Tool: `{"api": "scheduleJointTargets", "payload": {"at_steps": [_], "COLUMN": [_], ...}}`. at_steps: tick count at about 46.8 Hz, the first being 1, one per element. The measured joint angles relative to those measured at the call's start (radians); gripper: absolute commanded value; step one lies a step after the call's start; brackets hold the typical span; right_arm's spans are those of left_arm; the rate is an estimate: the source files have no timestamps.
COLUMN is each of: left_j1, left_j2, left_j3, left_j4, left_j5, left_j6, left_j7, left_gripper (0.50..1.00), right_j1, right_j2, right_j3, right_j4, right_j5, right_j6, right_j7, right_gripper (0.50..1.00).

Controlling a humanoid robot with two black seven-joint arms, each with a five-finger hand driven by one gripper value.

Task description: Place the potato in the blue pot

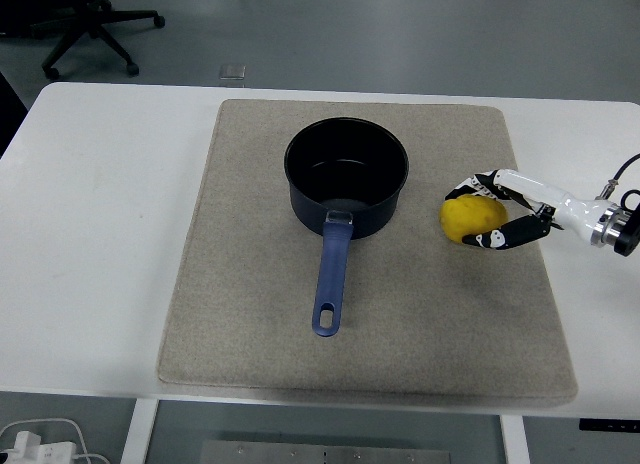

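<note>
A yellow potato [470, 218] is on the beige mat, to the right of the blue pot [346, 177]. The pot stands upright with nothing in it, its blue handle [331, 279] pointing toward the near edge. My right hand [490, 216] comes in from the right edge and its fingers curl around the potato, above and below it. The potato looks slightly raised. The left arm does not show.
The beige mat [250, 314] covers the middle of the white table [100, 234]. An office chair's base [90, 29] stands on the floor beyond the far left corner. A white cable lies under the table's near left edge.
</note>
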Motion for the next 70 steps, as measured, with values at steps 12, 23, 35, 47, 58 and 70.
{"api": "scheduleJointTargets", "payload": {"at_steps": [12, 23, 35, 47, 58, 70], "left_j1": [0.000, 0.000, 0.000, 0.000, 0.000, 0.000], "left_j2": [0.000, 0.000, 0.000, 0.000, 0.000, 0.000], "left_j3": [0.001, 0.002, 0.000, 0.000, 0.000, 0.001], "left_j4": [-0.002, -0.002, -0.003, -0.003, -0.003, -0.004], "left_j5": [0.000, 0.002, 0.002, 0.001, 0.001, 0.001], "left_j6": [0.000, 0.000, 0.000, 0.000, 0.000, -0.001], "left_j7": [0.000, 0.001, 0.000, -0.001, -0.001, -0.001], "left_gripper": [0.996, 0.996, 0.996, 0.996, 0.996, 0.996], "right_j1": [0.099, 0.193, 0.258, 0.306, 0.323, 0.315], "right_j2": [-0.009, 0.020, 0.174, 0.311, 0.399, 0.493], "right_j3": [0.003, 0.000, -0.014, -0.020, -0.037, -0.039], "right_j4": [0.010, 0.008, -0.016, -0.124, -0.190, -0.322], "right_j5": [0.131, 0.161, 0.162, 0.158, 0.147, 0.145], "right_j6": [0.072, 0.083, 0.059, 0.051, 0.051, 0.030], "right_j7": [-0.012, -0.048, -0.080, -0.108, -0.108, -0.094], "right_gripper": [0.500, 0.500, 0.500, 0.500, 0.500, 0.500]}}
